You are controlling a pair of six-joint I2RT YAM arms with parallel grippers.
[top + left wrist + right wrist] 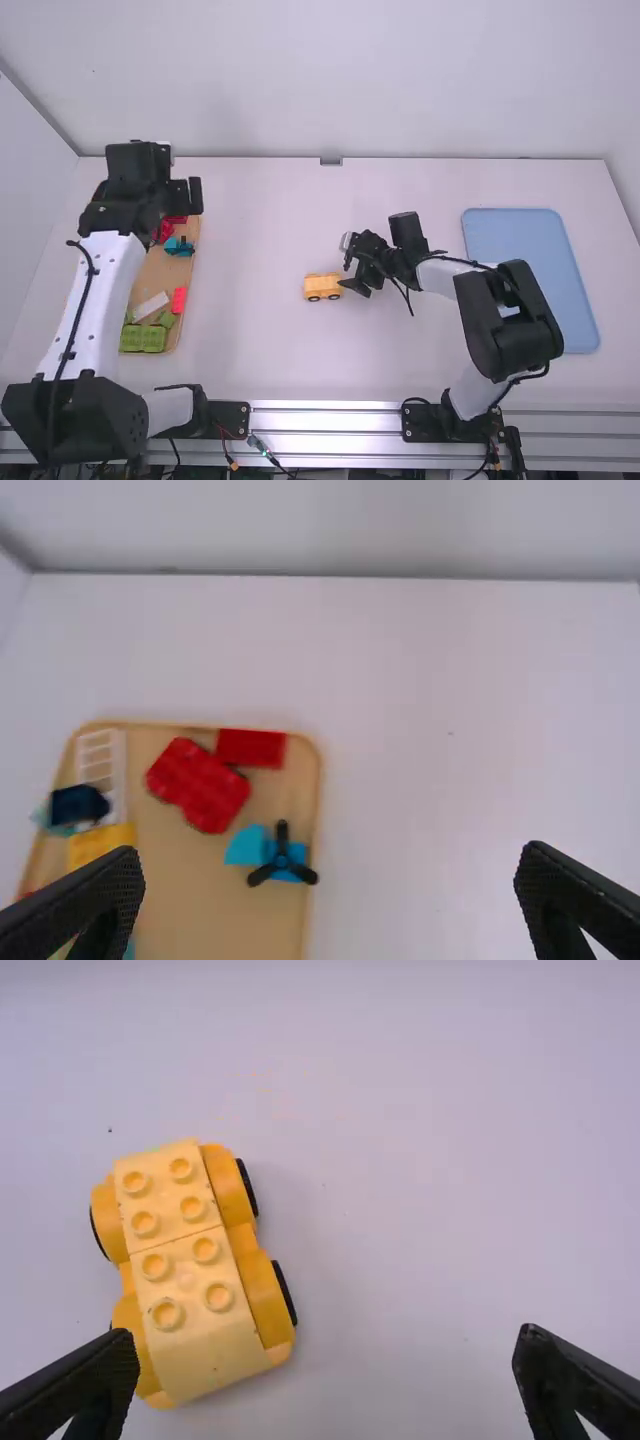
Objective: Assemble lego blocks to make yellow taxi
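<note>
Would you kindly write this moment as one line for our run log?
left gripper: open, near tray | right gripper: open, beside yellow car | yellow car: on table, studs uncovered

A white table (260, 370) meets plain pale walls (330, 80), seemingly under even light.

My left arm's long white link (108, 300), black cable (83, 308) along it, my right arm's chunky black joints (537, 320), looping dark wires (404, 293), tapered black fingers (95, 905)

1 yellow car (322, 286), 2 trays (530, 250), 2 arms (97, 300)
</note>
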